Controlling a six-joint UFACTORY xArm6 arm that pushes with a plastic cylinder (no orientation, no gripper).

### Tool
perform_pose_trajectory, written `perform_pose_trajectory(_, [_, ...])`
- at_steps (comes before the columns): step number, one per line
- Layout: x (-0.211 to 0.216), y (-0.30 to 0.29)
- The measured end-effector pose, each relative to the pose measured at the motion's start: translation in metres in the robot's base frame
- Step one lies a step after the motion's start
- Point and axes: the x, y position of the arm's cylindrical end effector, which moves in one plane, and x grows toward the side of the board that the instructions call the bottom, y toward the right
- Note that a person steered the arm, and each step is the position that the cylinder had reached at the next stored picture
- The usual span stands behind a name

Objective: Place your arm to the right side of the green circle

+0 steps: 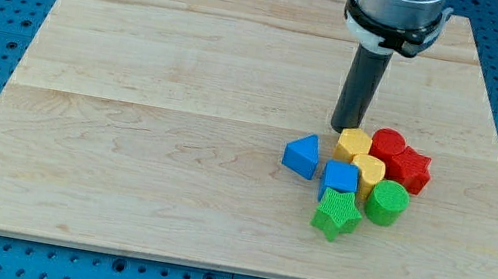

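Currently, reading from the view's left: the wooden surface [136, 90] is bare over its whole left half. First object met is the blue triangle [302, 156], standing a little apart from the rest. Next, the blue cube [340, 178] with the green star [336, 214] touching it just below. Above the cube sit the yellow hexagon [354, 143] and a second yellow block [368, 170], shape not clear, pressed together.

My tip [345, 129] rests on the surface just above the yellow hexagon, touching or nearly touching its upper-left edge; I cannot tell which. The end effector is a plain rod, so there are no jaws to be apart or together, and it holds nothing.

Further right: the green circle [386, 202], at the lower right of the cluster, touching the second yellow block. Above it, the red cylinder [388, 143] and the red star [411, 170].

Key relation: the green circle lies down and to the view's right of my tip, with the yellow blocks directly between. The target spot, the open surface on the circle's right side, is below the red star. Judgement: a straight line would plough through the cluster; a route around the red blocks looks safer. Positioning not yet done.
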Motion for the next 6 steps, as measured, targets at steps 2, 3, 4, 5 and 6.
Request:
perform_pose_trajectory(2, [-0.012,0.006])
perform_pose_trajectory(3, [-0.039,-0.005])
perform_pose_trajectory(4, [-0.045,0.051])
perform_pose_trajectory(5, [-0.003,0.132])
perform_pose_trajectory(6, [0.056,0.139])
